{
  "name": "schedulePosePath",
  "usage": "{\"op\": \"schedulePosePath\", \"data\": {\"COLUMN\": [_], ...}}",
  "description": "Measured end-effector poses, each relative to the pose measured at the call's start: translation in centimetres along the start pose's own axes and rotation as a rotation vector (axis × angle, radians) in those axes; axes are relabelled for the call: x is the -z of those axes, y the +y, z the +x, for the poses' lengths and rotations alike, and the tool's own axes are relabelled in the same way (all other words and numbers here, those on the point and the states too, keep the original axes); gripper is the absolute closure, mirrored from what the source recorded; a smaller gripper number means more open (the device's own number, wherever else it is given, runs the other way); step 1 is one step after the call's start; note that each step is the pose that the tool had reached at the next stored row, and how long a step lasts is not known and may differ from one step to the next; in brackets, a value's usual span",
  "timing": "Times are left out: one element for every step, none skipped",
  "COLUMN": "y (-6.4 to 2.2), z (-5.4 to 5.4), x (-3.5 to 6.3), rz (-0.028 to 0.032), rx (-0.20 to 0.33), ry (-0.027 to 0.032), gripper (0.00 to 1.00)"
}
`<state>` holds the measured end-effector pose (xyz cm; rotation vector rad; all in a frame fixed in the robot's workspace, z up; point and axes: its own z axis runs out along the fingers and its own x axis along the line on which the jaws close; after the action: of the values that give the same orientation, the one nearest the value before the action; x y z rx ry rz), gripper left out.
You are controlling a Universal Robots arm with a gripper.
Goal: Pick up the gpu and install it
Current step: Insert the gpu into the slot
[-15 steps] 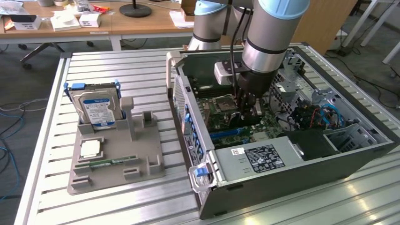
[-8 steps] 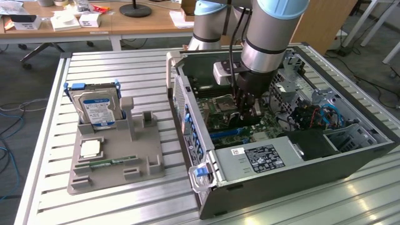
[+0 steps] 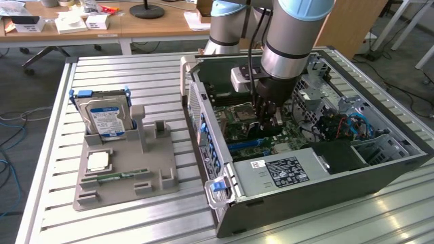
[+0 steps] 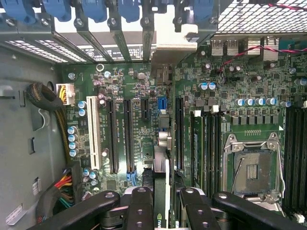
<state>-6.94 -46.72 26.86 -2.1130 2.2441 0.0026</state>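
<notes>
My gripper (image 3: 269, 121) reaches down into the open computer case (image 3: 305, 193), just above the motherboard (image 3: 234, 129). It is shut on the gpu (image 4: 163, 148), a thin dark card that the wrist view shows edge-on between the black fingers (image 4: 141, 206). The card's grey metal bracket (image 4: 175, 50) lies against the case's rear slot openings. The card stands upright along the line of a short blue slot (image 4: 161, 103), beside two long black slots (image 4: 128, 134). Whether its lower edge touches a slot is hidden.
A white slot (image 4: 94, 139), cable bundles (image 4: 60, 184) and the open processor socket (image 4: 252, 165) surround the card. Outside the case, a grey fixture (image 3: 125, 175) holds a hard drive (image 3: 105, 118), a processor chip (image 3: 99, 161) and a green memory stick (image 3: 122, 176). The power supply (image 3: 281, 170) fills the case's near end.
</notes>
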Motion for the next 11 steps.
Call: {"op": "schedulePosePath", "data": {"y": [0.01, 0.01, 0.01, 0.01, 0.01, 0.00, 0.00, 0.00, 0.00, 0.00, 0.01], "z": [0.02, 0.03, 0.03, 0.03, 0.03, 0.04, 0.04, 0.04, 0.05, 0.06, 0.08], "x": [0.00, 0.00, 0.00, 0.00, 0.00, 0.00, 0.00, 0.00, 0.00, 0.01, 0.01], "rz": [0.0000, 0.0000, 0.0000, 0.0000, 0.0000, 0.0000, 0.0000, 0.0000, 0.0000, -0.0001, 0.0000], "rx": [0.000, 0.000, 0.000, 0.000, 0.000, 0.000, 0.000, 0.000, 0.000, 0.000, 0.000], "ry": [0.0000, 0.0000, -0.0001, 0.0000, -0.0001, -0.0001, 0.0000, 0.0000, 0.0001, 0.0001, 0.0001], "gripper": [0.74, 0.74, 0.74, 0.74, 0.74, 0.74, 0.74, 0.74, 0.74, 0.74, 0.74]}}
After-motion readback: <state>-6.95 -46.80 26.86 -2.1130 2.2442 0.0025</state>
